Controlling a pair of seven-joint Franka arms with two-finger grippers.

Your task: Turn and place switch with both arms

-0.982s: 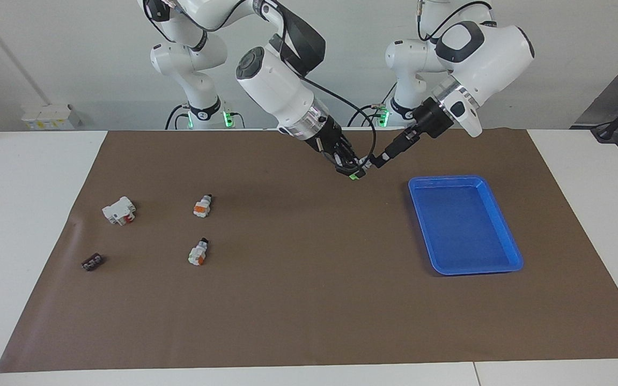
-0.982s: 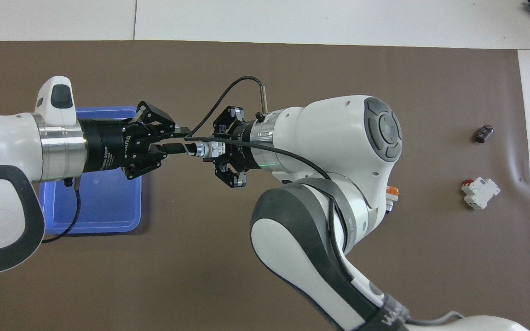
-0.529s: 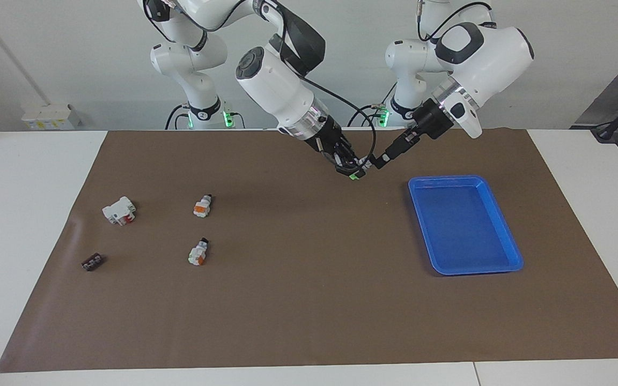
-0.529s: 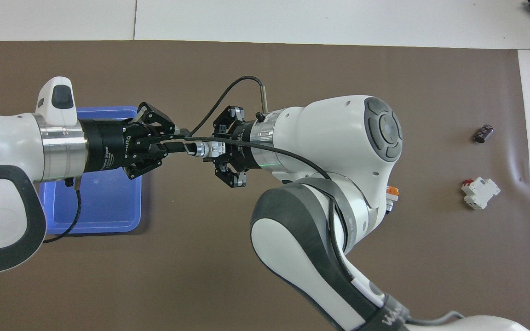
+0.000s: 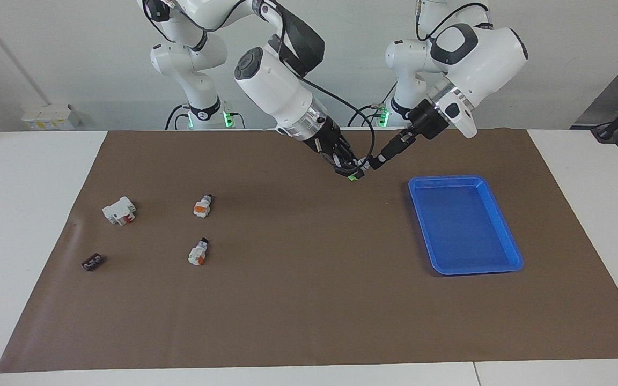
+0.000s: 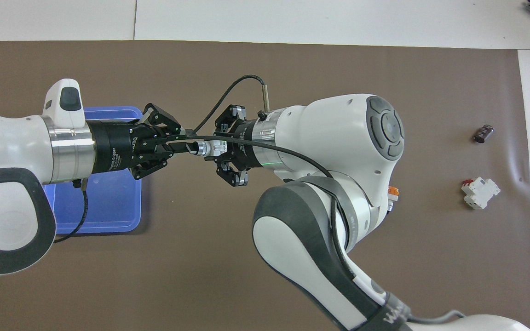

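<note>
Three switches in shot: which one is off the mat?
The switch held in the air between both tools, by the blue tray; the other two switches lie on the mat.

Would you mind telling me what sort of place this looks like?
Probably a robotics lab bench: two white arms mounted at a table, a brown mat laid over it, and a blue tray for sorting small parts.

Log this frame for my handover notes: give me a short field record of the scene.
switch: held in the air between both tools
right tool: shut on switch
left tool: at the switch's black knob end; grip unclear
blue tray: on mat, toward left arm's end
two other switches: on mat, toward right arm's end
</note>
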